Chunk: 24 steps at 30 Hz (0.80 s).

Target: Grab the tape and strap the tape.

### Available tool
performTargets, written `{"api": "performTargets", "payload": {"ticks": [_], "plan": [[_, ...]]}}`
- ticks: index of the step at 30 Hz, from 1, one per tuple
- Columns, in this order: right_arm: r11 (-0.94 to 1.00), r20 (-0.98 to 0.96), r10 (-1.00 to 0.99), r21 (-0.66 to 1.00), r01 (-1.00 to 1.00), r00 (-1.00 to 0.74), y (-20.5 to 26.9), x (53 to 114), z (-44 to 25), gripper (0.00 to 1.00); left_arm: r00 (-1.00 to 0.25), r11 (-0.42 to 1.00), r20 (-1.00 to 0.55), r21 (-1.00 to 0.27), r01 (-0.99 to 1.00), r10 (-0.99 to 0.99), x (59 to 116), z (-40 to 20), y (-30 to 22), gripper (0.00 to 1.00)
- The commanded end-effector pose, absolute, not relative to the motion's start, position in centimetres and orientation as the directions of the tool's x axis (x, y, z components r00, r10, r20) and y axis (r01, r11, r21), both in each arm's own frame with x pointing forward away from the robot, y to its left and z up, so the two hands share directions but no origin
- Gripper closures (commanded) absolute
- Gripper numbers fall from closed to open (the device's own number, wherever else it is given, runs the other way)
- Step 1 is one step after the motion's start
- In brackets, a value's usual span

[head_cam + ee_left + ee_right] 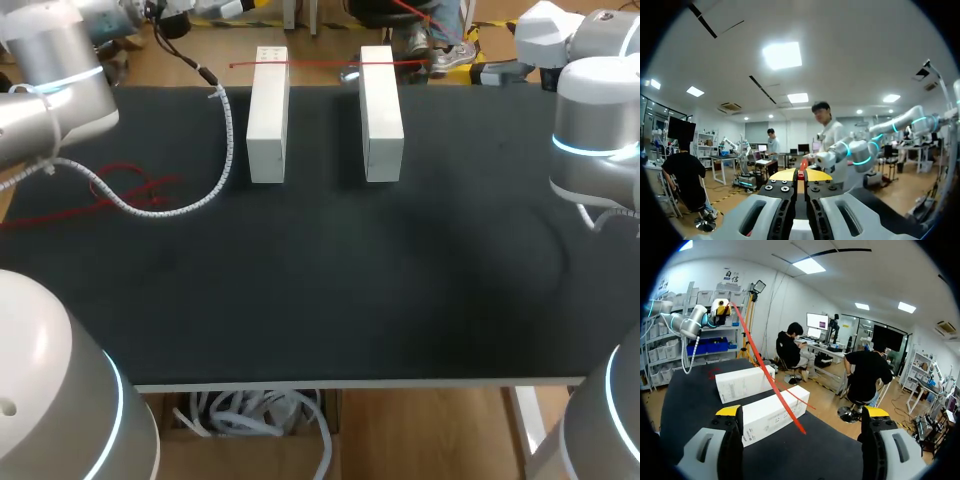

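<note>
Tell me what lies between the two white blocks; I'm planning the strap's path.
In the head view, only bare black mat lies between the left block and right block; the red tape crosses the gap at their far ends.

The left arm's fingers (782, 175) hide only a short end of the red tape (803, 164) pinched between them.

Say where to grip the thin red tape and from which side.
Take the thin red tape at its span between the left white block and right white block, probably from above: there it seems clear of the black table, so the open right gripper can straddle it.
</note>
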State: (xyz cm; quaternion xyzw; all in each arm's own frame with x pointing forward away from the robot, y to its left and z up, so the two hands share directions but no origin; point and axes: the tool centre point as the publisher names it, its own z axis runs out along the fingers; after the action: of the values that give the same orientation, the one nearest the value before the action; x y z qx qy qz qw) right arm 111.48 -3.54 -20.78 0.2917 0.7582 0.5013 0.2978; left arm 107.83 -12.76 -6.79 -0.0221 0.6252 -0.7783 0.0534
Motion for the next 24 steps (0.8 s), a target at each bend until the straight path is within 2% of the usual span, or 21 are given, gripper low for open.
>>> {"api": "performTargets", "payload": {"ticks": [1, 4, 6, 9, 16, 20, 24], "plan": [[0.247, -0.108, 0.777, 0.958, 0.144, -0.620, -3.0, 111.9, -20.7, 0.00, -0.993, -0.213, -0.033, -0.975, 0.056, -0.112, 107.8, -6.8, -12.8, 1.00], [0.047, 0.069, 0.816, 0.981, 0.186, -0.575, -3.0, 111.7, -20.5, 0.00, -0.993, -0.213, -0.033, -0.975, 0.056, -0.112, 107.8, -6.8, -12.8, 1.00], [-0.159, 0.256, 0.804, 0.962, 0.221, -0.536, -3.1, 111.3, -20.5, 0.00, -0.993, -0.213, -0.033, -0.975, 0.056, -0.112, 107.8, -6.8, -12.8, 1.00], [-0.554, 0.617, 0.670, 0.785, 0.276, -0.412, -3.3, 110.7, -20.5, 0.00, -0.993, -0.213, -0.033, -0.975, 0.056, -0.112, 107.8, -6.8, -12.8, 1.00], [-0.664, 0.717, 0.590, 0.693, 0.281, -0.371, -2.2, 109.4, -19.2, 0.00, -0.993, -0.213, -0.033, -0.975, 0.056, -0.112, 107.8, -6.8, -12.8, 1.00], [-0.650, 0.698, 0.632, 0.714, 0.260, -0.336, -2.2, 109.3, -18.9, 0.00, -0.993, -0.213, -0.033, -0.975, 0.056, -0.112, 107.8, -6.8, -12.8, 1.00], [-0.500, 0.595, 0.706, 0.803, 0.325, -0.384, -1.8, 109.0, -18.8, 0.00, -0.993, -0.213, -0.033, -0.975, 0.056, -0.112, 107.8, -6.8, -12.8, 1.00]]}}
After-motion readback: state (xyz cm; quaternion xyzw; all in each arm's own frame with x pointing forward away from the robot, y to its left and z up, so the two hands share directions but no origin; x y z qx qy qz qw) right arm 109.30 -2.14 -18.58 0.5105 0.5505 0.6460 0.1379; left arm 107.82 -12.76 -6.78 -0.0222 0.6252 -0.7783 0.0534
